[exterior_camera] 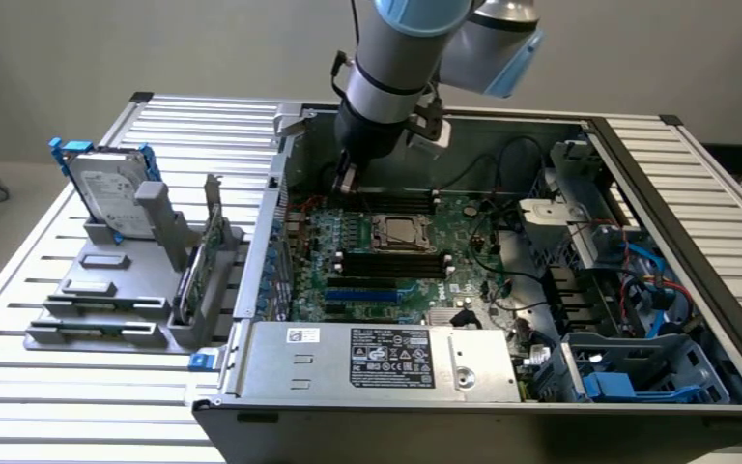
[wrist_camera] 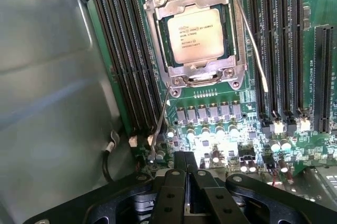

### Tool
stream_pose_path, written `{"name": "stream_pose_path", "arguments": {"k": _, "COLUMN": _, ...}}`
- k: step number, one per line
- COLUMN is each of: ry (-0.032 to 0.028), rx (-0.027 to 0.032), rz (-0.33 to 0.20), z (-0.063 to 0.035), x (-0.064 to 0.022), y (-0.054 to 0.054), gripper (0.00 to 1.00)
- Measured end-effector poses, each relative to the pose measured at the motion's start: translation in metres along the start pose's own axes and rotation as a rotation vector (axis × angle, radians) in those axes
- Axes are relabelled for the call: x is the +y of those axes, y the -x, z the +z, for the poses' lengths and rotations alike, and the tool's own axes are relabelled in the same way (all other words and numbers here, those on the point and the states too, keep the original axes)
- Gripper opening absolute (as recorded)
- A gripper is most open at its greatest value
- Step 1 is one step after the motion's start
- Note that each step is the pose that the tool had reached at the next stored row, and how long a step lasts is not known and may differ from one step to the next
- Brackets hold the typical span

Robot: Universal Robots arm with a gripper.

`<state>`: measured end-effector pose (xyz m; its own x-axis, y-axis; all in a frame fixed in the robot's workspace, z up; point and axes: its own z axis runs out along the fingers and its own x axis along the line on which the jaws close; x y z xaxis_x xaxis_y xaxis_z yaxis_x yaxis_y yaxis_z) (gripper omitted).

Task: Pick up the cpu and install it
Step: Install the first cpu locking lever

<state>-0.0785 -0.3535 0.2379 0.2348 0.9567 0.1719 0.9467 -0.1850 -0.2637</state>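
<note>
While the cpu (wrist_camera: 196, 34) lies in its socket, the install looks close to done.

Standing beside the machine, I see it resting flat and square, printed side up, inside the metal socket frame (wrist_camera: 154, 4) on the green board (wrist_camera: 310, 77), between two banks of black memory slots (wrist_camera: 124, 50). The thin wire levers (wrist_camera: 253, 45) beside the frame seem to stand free rather than hooked down, so I'd guess clamping is what remains, though I can't be certain. The gripper (wrist_camera: 185, 162) hangs above the board with its jaws pressed together and nothing between them. The cpu is clear of them, untouched; in the exterior view they sit behind the socket, toward that view's left.
</note>
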Motion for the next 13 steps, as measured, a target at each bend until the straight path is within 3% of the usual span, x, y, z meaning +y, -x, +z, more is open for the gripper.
{"name": "stream_pose_path", "arguments": {"k": 4, "ry": 0.0135, "rx": 0.0138, "rz": 0.031, "z": -0.0002, "x": 0.0000, "y": -0.0001, "gripper": 0.11}}
{"name": "stream_pose_path", "arguments": {"k": 13, "ry": 0.0197, "rx": 0.0612, "rz": 0.095, "z": -0.0008, "x": -0.0010, "y": 0.0000, "gripper": 0.11}}
